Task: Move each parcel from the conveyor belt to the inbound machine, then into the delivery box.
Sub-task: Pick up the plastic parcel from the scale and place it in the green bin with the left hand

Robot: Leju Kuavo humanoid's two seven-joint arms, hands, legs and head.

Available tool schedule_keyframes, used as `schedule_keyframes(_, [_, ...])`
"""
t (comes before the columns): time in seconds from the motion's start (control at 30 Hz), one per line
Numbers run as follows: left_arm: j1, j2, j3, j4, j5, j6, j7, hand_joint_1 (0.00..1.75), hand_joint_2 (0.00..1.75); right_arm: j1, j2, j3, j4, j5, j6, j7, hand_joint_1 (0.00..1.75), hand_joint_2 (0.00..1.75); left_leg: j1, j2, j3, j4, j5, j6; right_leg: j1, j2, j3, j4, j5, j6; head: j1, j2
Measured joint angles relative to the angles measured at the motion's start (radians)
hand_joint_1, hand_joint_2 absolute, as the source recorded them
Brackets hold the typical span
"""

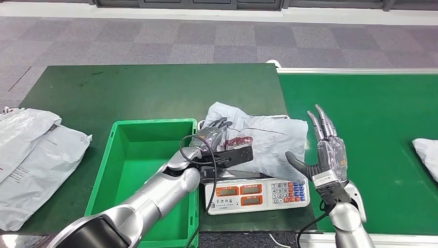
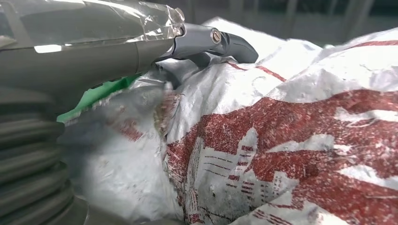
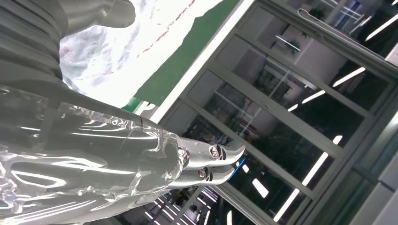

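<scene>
Grey plastic, crumpled and printed with a red pattern, makes up the parcel point(image 1: 258, 137) that lies on the scale point(image 1: 256, 193), hanging over its back and right edges while the orange displays and coloured keypad stay visible at the front. The left hand point(image 1: 213, 135) lies on the parcel's left end, fingers pressed into the wrinkled bag; whether it actually grips the plastic cannot be told, since the left wrist view shows fingers resting on top of the bag point(image 2: 281, 140) and the thumb's tip is hidden. The right hand point(image 1: 325, 150) is raised just beside the parcel's right edge, palm turned toward it, fingers straight and spread, holding nothing and not touching the bag. A green bin point(image 1: 135, 170) stands on the counter point(image 1: 129, 93) just left of the scale. Two more grey bags point(image 1: 31, 160) lie at the counter's far left. Another parcel point(image 1: 427, 155) rests on the green conveyor belt point(image 1: 372, 113) at the right edge.
</scene>
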Motion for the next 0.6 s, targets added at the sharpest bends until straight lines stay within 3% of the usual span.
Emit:
schedule_keyframes(0.07, [-0.003,0.000,-0.013,0.006,-0.024,0.020,0.024,1.75,1.75,-0.003,0.006,0.000,0.000,0.018,0.013,0.008,0.00,1.75,0.000,0.000,0.001,0.000,0.000,0.000,0.000,0.000,0.001,0.000,0.000,0.000,0.000,0.000])
schedule_keyframes(0.27, [0.003,0.011,-0.014,0.020,-0.038,0.094,-0.011,1.75,1.75,-0.002,0.019,-0.001,0.000,0.041,0.029,0.018,0.00,1.75,0.000,0.001,0.002,0.000,0.001,0.000,0.001,0.000,0.002,0.000,0.001,-0.001,0.000,0.000])
schedule_keyframes(0.43, [0.019,0.022,-0.007,0.022,-0.080,0.224,-0.068,1.75,1.75,0.007,0.023,-0.002,0.000,0.065,0.048,0.022,0.00,1.75,0.001,0.001,0.002,0.000,0.002,0.000,0.001,0.000,0.001,0.000,0.001,-0.001,0.000,0.000])
schedule_keyframes(0.5, [0.027,0.026,0.003,0.019,-0.071,0.268,-0.119,1.75,1.75,0.011,0.024,-0.002,0.000,0.071,0.049,0.022,0.00,1.75,0.001,0.001,0.002,0.000,0.001,0.000,0.001,0.001,0.001,0.000,0.001,-0.001,0.000,0.000])
schedule_keyframes(0.6, [0.054,0.030,0.039,0.003,0.000,0.382,-0.288,1.75,1.75,0.014,0.024,-0.002,0.000,0.070,0.046,0.016,0.00,1.75,0.001,0.001,0.000,0.000,0.001,-0.001,0.001,0.001,-0.001,0.000,0.001,-0.001,0.000,0.000])
